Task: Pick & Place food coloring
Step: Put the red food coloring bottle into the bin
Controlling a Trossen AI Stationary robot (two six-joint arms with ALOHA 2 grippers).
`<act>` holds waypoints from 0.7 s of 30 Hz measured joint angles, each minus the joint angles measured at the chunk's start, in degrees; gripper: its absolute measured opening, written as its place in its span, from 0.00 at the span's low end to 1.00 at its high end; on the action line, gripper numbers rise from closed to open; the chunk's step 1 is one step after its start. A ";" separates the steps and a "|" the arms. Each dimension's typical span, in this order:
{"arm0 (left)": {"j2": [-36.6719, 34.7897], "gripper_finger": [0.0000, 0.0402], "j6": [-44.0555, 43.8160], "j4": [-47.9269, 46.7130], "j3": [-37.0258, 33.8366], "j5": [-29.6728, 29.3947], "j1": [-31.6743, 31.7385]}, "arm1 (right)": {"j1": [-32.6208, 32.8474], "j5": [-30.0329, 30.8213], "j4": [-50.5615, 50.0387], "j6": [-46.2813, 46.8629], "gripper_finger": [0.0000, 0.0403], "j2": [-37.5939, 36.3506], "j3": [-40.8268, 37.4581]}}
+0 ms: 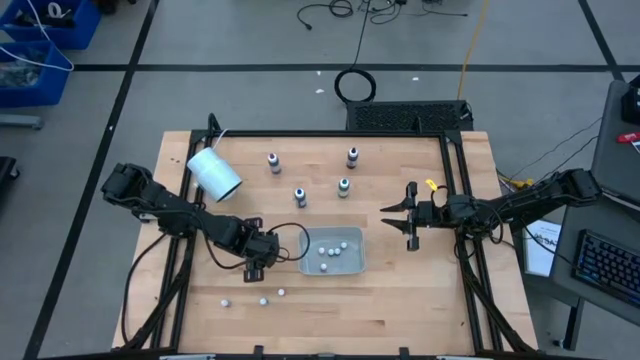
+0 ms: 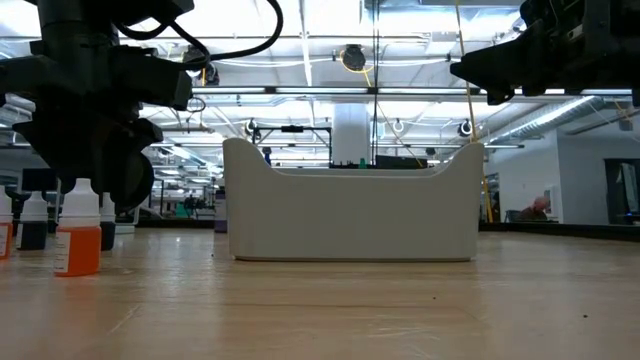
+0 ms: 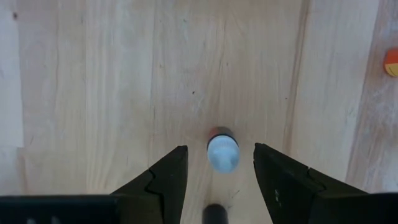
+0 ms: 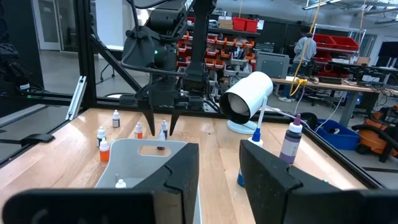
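My left gripper (image 3: 221, 165) points down at the table, just left of the white tray (image 1: 362, 250). Its fingers are open and stand on either side of a tiny food coloring bottle (image 3: 222, 152) with a white cap and reddish body, which stands upright on the wood; they do not touch it. The right wrist view shows the same bottle (image 4: 163, 129) under the left gripper (image 4: 161, 127). Other tiny bottles (image 1: 263, 298) stand near the front left, and one is orange (image 2: 78, 242). My right gripper (image 1: 398, 216) is open and empty, in the air right of the tray.
Several small white-capped things lie in the tray (image 4: 143, 149). Four taller bottles (image 1: 299, 196) stand mid-table beyond the tray. A large white cup (image 1: 213, 172) lies on its side at the far left. Black frame rails run along the table's left and right edges.
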 joint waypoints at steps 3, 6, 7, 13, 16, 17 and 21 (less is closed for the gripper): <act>0.00 0.46 0.00 0.00 0.00 -0.03 0.00 | 0.00 0.01 0.00 0.37 0.26 0.02 0.00; 0.00 0.46 0.00 0.00 -0.02 -0.03 0.00 | 0.00 0.00 0.00 0.82 0.26 0.00 0.00; 0.00 0.46 0.00 0.00 -0.02 -0.05 0.00 | 0.00 0.00 0.00 0.96 0.26 0.00 0.00; 0.00 0.45 -0.07 0.02 -0.02 0.42 0.00 | 0.00 0.00 0.00 1.01 0.26 0.00 0.00; 0.00 0.39 -0.09 0.05 -0.02 0.45 0.00 | 0.01 0.00 0.00 1.01 0.26 0.02 0.01; 0.00 0.36 -0.09 0.10 -0.02 0.45 0.00 | 0.00 0.00 0.00 1.01 0.26 0.01 0.00; 0.00 0.27 -0.10 0.60 -0.04 0.45 0.00 | 0.00 0.00 0.00 1.03 0.26 0.00 0.00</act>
